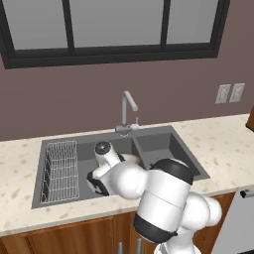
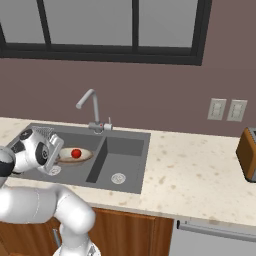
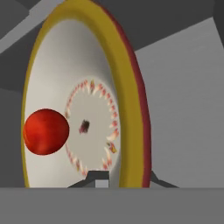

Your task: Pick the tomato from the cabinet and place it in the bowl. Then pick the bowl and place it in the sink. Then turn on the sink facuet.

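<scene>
Gripper (image 3: 118, 177) pinched nearly closed on the bowl's (image 2: 85, 158) yellow-brown rim, as your hand view shows | bowl sits in the left basin of the sink (image 2: 131, 136) | tomato (image 2: 76, 153) rests inside the bowl | faucet (image 2: 91, 110) stands behind the basins

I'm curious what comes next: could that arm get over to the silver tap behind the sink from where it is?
Probably yes. The faucet stands bare behind the sink, nothing around its lever. But the gripper has its jaws shut on the bowl's rim, so it must let go first.
</scene>
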Available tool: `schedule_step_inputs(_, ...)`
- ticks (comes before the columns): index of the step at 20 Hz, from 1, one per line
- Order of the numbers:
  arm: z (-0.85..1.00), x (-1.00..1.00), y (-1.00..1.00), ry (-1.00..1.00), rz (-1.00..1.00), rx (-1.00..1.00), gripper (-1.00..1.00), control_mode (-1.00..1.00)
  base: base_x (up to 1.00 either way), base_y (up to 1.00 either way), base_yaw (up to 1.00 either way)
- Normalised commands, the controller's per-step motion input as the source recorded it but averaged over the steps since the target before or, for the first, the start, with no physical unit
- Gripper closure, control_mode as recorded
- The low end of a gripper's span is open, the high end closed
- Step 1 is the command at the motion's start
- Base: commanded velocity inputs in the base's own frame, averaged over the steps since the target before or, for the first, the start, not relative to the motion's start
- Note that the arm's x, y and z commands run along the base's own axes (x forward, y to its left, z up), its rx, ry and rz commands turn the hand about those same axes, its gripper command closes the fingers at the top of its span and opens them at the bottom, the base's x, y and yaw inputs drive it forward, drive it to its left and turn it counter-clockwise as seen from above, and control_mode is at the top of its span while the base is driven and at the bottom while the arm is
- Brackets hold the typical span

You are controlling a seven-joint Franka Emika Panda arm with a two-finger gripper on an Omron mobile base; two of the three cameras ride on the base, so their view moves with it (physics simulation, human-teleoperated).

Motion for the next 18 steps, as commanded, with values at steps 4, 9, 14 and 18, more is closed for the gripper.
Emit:
schedule_step_inputs(4, -0.09, 0.09, 0.22, 0.00, -0.10, 0.09, 1.00, -1.00, 0.00, 0.00, 0.00)
schedule_step_inputs(9, -0.35, 0.17, 0.21, 0.02, -0.09, 0.08, 1.00, -1.00, 0.00, 0.00, 0.00)
schedule_step_inputs(14, -0.36, 0.27, 0.06, 0.04, -0.11, 0.09, 1.00, -1.00, 0.00, 0.00, 0.00)
schedule_step_inputs(18, -0.19, 0.25, 0.02, 0.05, -0.10, 0.09, 1.00, -1.00, 0.00, 0.00, 0.00)
